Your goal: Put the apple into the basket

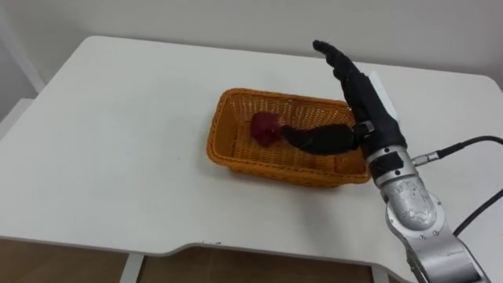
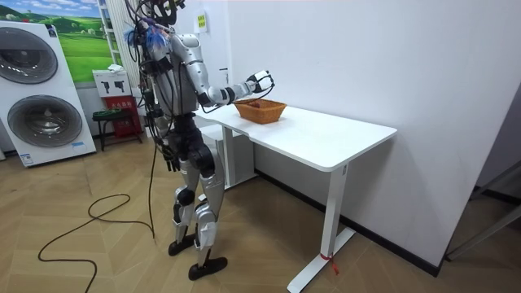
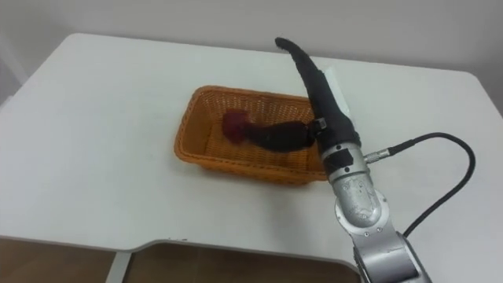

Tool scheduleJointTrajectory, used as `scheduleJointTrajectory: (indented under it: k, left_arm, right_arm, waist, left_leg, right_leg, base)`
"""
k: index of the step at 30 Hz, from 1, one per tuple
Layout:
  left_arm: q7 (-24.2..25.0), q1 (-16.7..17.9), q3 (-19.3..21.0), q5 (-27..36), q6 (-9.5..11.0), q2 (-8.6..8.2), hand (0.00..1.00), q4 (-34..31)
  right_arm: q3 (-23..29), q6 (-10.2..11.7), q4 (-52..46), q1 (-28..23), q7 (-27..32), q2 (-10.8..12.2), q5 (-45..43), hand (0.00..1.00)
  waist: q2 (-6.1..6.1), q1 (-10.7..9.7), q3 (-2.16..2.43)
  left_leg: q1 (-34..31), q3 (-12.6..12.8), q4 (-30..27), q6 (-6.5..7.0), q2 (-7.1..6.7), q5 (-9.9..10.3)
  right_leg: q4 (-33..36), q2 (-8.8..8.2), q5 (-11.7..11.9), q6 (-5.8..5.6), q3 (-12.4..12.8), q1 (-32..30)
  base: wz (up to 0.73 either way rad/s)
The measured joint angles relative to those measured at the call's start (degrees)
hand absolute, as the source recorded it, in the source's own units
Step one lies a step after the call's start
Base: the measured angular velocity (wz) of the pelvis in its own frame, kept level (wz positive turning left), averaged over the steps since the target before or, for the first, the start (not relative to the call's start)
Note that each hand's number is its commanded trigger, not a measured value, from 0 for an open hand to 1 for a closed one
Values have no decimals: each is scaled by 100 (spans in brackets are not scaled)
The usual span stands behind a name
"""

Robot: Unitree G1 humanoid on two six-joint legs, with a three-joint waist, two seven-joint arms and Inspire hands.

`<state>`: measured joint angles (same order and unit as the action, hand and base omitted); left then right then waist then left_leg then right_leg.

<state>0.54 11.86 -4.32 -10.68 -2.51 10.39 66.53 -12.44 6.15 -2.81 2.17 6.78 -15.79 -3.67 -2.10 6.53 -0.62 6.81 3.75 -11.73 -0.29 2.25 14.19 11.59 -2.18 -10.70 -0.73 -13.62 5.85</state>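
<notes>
A dark red apple (image 1: 266, 127) (image 3: 234, 123) lies inside the orange wicker basket (image 1: 228, 145) (image 3: 192, 141), toward its left half. My right hand (image 1: 357, 90) (image 3: 318, 90) hangs over the basket's right end, open, its fingers straight and pointing away from me. Its thumb (image 1: 318, 140) reaches left into the basket, with the tip next to the apple. In the room view the right hand (image 2: 259, 81) is held above the basket (image 2: 261, 110), and I stand at the table's long side.
The basket sits near the middle of a white table (image 1: 110, 134) (image 2: 326, 138). A dark cable (image 1: 464, 145) runs off my right forearm. In the room view washing machines (image 2: 41, 89) stand behind me, on the room view's left.
</notes>
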Motion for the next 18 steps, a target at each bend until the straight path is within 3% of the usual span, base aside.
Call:
scheduleJointTrajectory:
  k: [11, 14, 18]
  left_arm:
    - [4, -27, -35, -15, -3, -2, 0, 42]
    - [6, 25, 5, -10, 0, -6, 0, 73]
    - [0, 166, 188, 10, 4, -6, 0, 87]
  right_arm:
    - [-2, 1, 0, 0, 158, 0, 15, 0]
    - [109, 1, -49, 0, 240, 0, -32, 0]
    - [641, 11, -186, 10, 495, -6, -23, 0]
  waist:
    - [35, 11, 4]
    - [21, -33, 21]
    - [-41, -183, 78]
  left_leg:
    - [-2, -4, 1, -1, 0, -1]
    - [-4, 1, -4, 0, 0, -1]
    - [-11, -49, -12, 3, -6, -5]
  right_leg:
    - [-5, 2, 0, 0, 17, -5]
    - [-4, 1, 0, 0, 4, -2]
    - [0, -14, 0, 0, -52, 21]
  base:
    - [0]
    - [1]
    - [7]
